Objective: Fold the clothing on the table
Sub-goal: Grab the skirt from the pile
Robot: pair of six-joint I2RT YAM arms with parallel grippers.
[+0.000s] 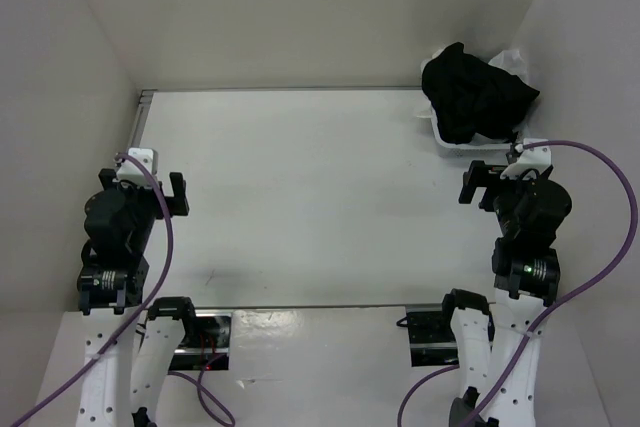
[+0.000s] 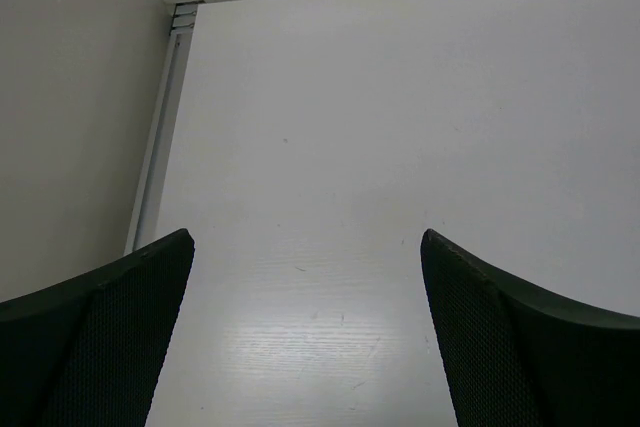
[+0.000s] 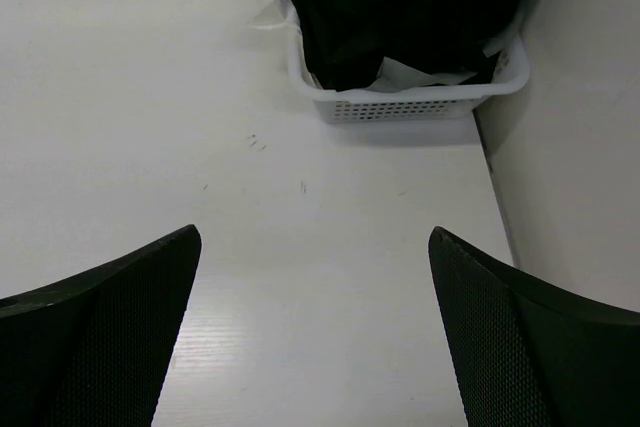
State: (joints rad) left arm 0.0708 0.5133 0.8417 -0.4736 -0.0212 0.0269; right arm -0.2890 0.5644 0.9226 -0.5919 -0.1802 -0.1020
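Your right gripper (image 3: 312,237) is hanging with its jaws spread wide, gripping nothing, over the table (image 1: 300,207). Ahead of it, the clothing (image 3: 400,7) is lying bunched in the white basket (image 3: 410,105), which is sitting at the table's far right corner. Your left gripper (image 2: 305,239) is also gaping empty near the left edge, well apart from the clothing.

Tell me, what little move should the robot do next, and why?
Probably the right gripper should reach forward toward the crumpled black fabric skirt. The skirt is heaped in the small white plastic basket at the far right corner, not spread on the flat white tabletop, so it can't be folded yet. That gripper is nearest, open and empty.
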